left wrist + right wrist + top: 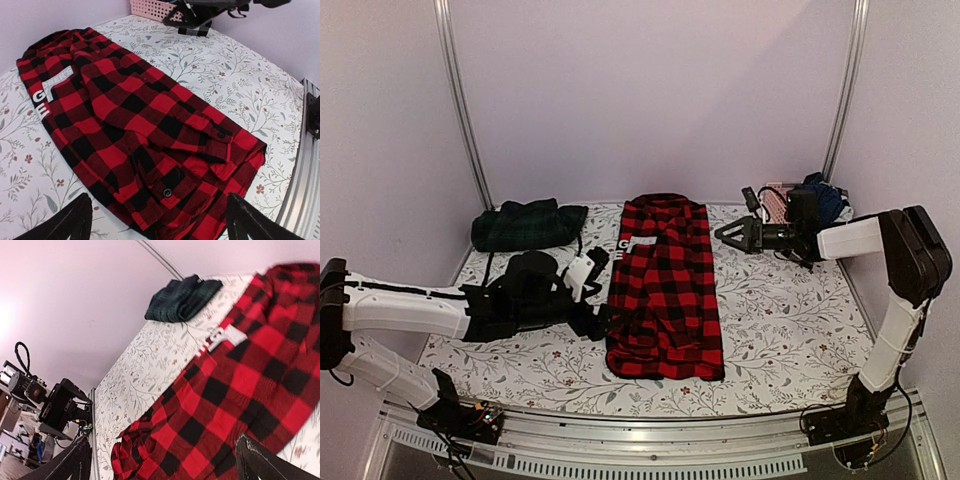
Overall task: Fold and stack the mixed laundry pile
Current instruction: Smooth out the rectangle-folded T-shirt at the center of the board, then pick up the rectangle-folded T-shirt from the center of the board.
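Jaws of the left gripper [159,202] stand wide apart, one finger [65,222] at each lower corner of the left wrist view. The red-and-black checked flannel shirt [665,290] lies flat below and ahead of them, not clamped. In the top view the shirt occupies the centre of the leaf-patterned table cloth [780,330], long axis running 12 to 6 o'clock. The left gripper sits at the shirt's 9 o'clock edge. Jaws of the right gripper [733,235] are also apart and closed on nothing. This gripper is at the shirt's 2 o'clock, just beside the collar end. The dark green tartan piece [525,222] lies folded at 10 o'clock. The pink basket [775,200] stands at 2 o'clock with a dark navy garment [825,195].
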`<state>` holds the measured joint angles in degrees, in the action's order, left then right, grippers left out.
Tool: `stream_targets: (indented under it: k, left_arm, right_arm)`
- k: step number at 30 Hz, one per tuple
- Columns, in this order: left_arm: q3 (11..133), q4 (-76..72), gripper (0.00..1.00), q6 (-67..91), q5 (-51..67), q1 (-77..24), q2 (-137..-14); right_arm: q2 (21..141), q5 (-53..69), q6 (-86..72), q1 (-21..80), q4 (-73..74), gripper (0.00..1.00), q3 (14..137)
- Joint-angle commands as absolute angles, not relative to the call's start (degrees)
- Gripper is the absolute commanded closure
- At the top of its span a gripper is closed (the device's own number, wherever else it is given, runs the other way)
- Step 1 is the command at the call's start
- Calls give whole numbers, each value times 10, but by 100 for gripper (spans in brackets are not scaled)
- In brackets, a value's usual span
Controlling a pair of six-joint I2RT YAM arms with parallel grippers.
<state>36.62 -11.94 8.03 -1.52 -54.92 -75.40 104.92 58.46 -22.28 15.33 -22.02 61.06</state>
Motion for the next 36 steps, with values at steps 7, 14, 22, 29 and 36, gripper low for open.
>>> stream_targets:
  k: [7, 14, 22, 29, 36]
  left_arm:
    - [239, -128, 26, 427, 64, -497, -686]
    - [219, -119, 42, 570, 103, -497, -727]
    - [230, -180, 53, 606, 136, -518, -822]
    - [257, -203, 54, 554, 123, -527, -864]
    - [272, -228, 50, 534, 153, -520, -897]
  right_arm:
    - [807, 403, -225, 201, 29, 10, 400]
    - [746, 368, -345, 269, -28, 22, 258]
    - [842, 366, -431, 332, -161, 33, 220]
    - [917, 380, -446, 339, -219, 40, 223]
    - [953, 404, -452, 340, -244, 47, 216]
